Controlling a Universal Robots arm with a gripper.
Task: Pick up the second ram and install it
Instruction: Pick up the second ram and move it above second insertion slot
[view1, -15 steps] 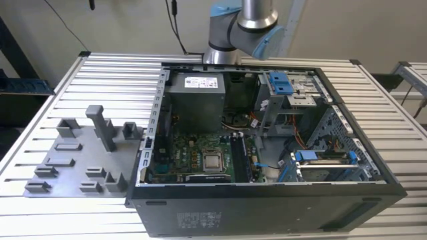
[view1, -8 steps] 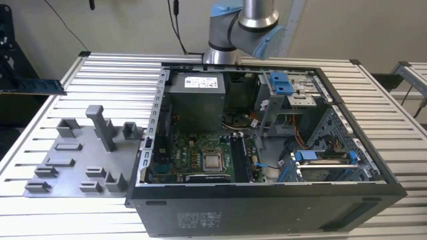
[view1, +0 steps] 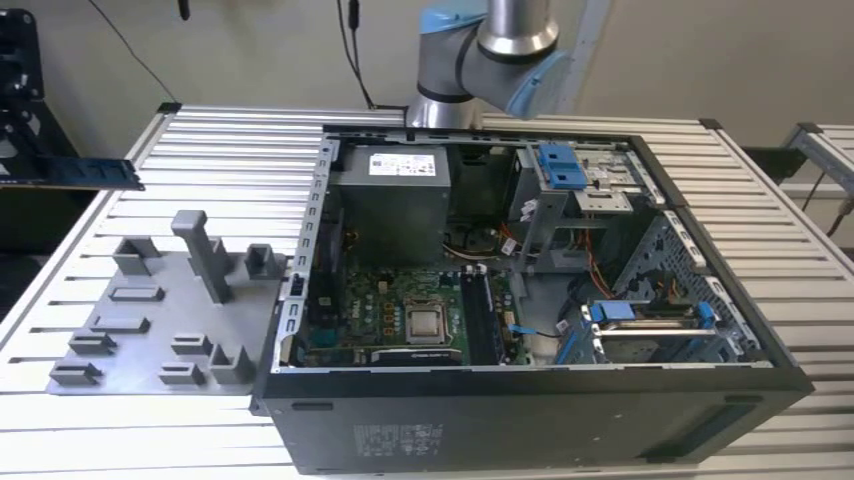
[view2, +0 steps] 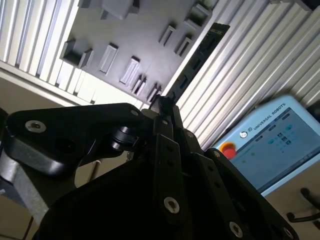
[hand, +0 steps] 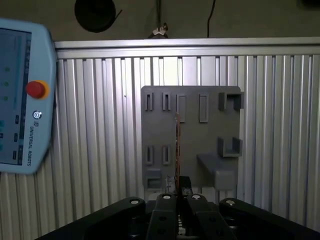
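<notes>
The second ram (view1: 83, 172) is a thin blue strip hanging in the air past the exterior view's left edge of the table, level with the far end of the grey tray (view1: 147, 320). My gripper (view1: 11, 165) is shut on one end of it. In the second wrist view the ram (view2: 200, 52) reaches out from the closed gripper (view2: 162, 105) alongside the tray's edge. In the first wrist view the ram (hand: 176, 145) appears edge-on as a thin line above the gripper (hand: 177, 187), with the tray (hand: 210, 130) beneath it.
An open black computer case (view1: 534, 400) lies on the slatted table, with the green motherboard (view1: 387, 300) and its dark memory slots (view1: 481, 320) inside. The arm's base (view1: 441, 100) stands behind the case. A teach pendant (hand: 20, 100) lies on the table's edge.
</notes>
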